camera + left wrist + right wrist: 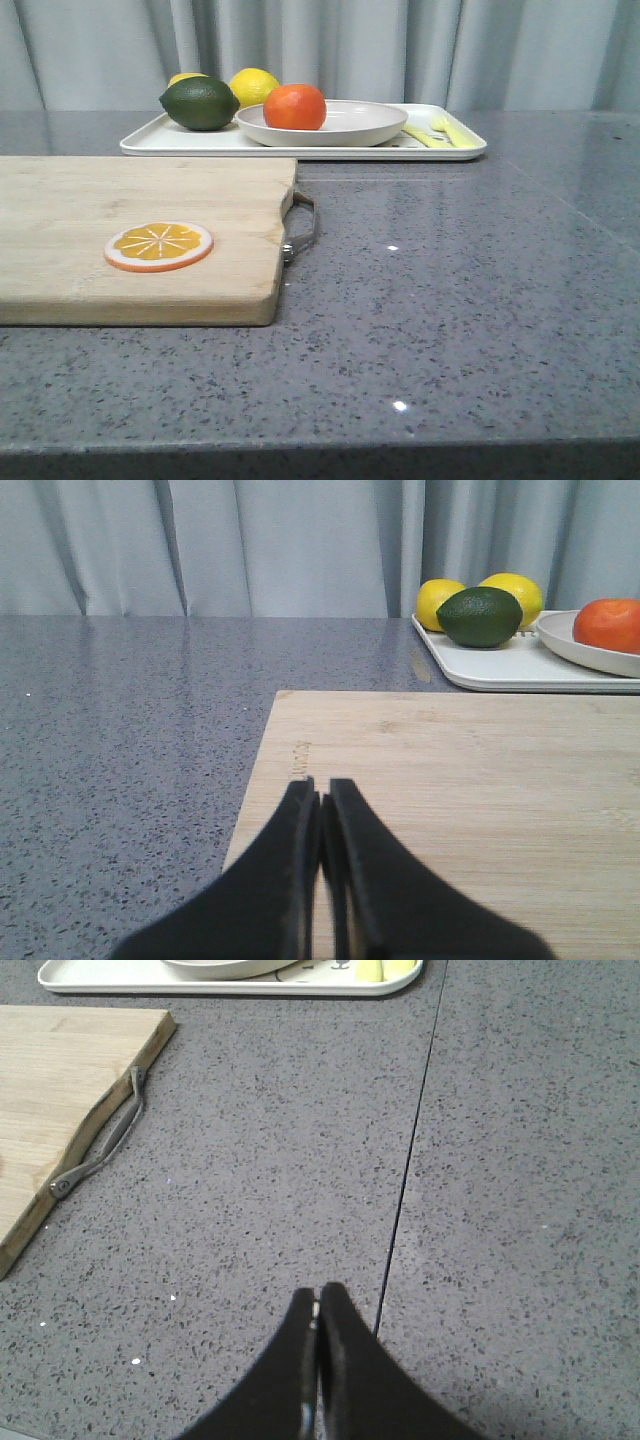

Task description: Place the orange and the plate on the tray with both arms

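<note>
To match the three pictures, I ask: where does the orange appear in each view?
Front view: the orange sits in the plate on the tray.
Left wrist view: at the right edge.
Right wrist view: not in view.
Shared landmark: the tray.

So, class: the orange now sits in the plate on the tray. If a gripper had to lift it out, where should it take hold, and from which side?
Grip the orange across its widest middle, coming from above. It is round and sits in the shallow plate, whose raised rim, with the lime and lemon close by, probably blocks a low sideways approach.
</note>
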`<move>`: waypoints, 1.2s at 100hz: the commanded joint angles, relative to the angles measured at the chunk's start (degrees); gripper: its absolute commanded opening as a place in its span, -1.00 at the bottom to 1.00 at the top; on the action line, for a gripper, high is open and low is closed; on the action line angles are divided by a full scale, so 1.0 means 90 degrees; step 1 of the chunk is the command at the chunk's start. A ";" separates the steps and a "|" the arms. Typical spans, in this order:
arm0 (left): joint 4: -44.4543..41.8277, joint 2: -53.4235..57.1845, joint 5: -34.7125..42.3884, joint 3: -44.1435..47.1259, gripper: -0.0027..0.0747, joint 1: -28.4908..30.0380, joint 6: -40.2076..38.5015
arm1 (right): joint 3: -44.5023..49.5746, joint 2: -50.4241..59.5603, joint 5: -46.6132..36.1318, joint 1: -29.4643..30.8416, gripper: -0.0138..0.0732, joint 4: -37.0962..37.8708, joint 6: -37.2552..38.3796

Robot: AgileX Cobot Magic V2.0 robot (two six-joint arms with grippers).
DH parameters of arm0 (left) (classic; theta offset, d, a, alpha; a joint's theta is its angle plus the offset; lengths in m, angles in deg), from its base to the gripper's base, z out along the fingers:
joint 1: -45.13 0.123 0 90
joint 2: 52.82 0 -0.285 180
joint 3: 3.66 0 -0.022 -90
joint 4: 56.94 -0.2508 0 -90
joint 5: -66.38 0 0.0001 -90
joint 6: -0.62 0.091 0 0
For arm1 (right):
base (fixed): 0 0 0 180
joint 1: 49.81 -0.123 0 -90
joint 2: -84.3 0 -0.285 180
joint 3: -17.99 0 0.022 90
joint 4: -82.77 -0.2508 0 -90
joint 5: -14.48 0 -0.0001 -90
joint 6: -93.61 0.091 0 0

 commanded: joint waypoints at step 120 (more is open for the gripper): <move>-0.0041 0.0199 0.0483 0.0152 -0.98 0.0015 -0.0103 | -0.0147 -0.0008 -0.0619 0.0005 -0.84 0.0065 -0.0069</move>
